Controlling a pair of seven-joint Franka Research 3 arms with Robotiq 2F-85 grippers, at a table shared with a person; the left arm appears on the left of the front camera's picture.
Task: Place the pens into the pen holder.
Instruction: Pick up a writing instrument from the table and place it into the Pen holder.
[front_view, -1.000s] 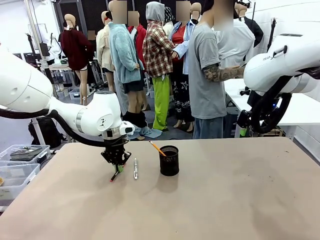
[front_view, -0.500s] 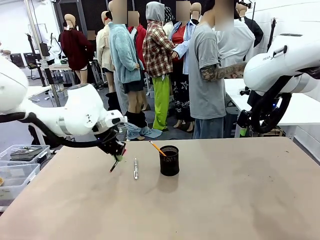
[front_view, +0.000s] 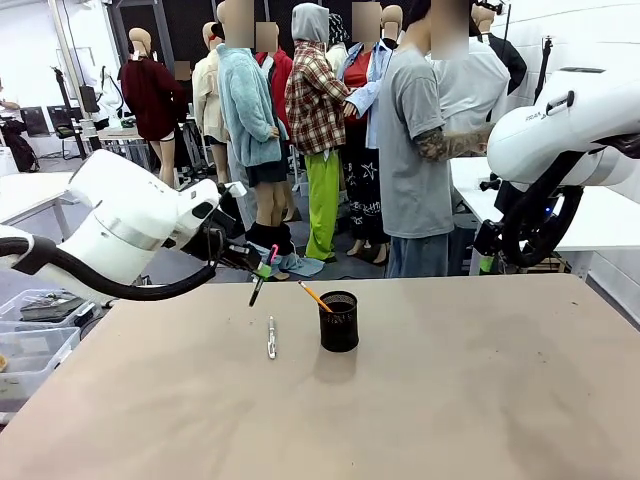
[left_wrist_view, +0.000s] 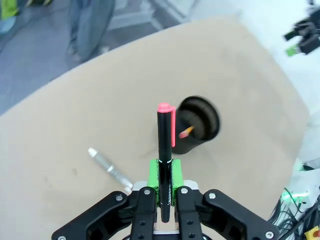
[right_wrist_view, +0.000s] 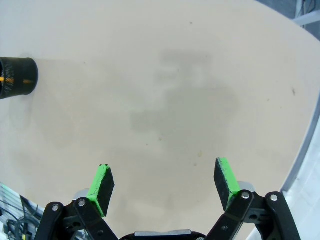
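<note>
Left gripper (left_wrist_view: 165, 187) being pinched shut on the black pen (left_wrist_view: 165, 145), pen being held clear above the table (front_view: 480, 400), silver pen (front_view: 271, 337) lying flat beside the pen holder (front_view: 339, 322), orange pencil (front_view: 313, 296) being propped inside it, right gripper (right_wrist_view: 165, 182) being held spread above the table.

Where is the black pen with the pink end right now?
Front view: the black pen is clamped in the left gripper, in the air left of the pen holder, near the silver pen lying on the table.
</note>
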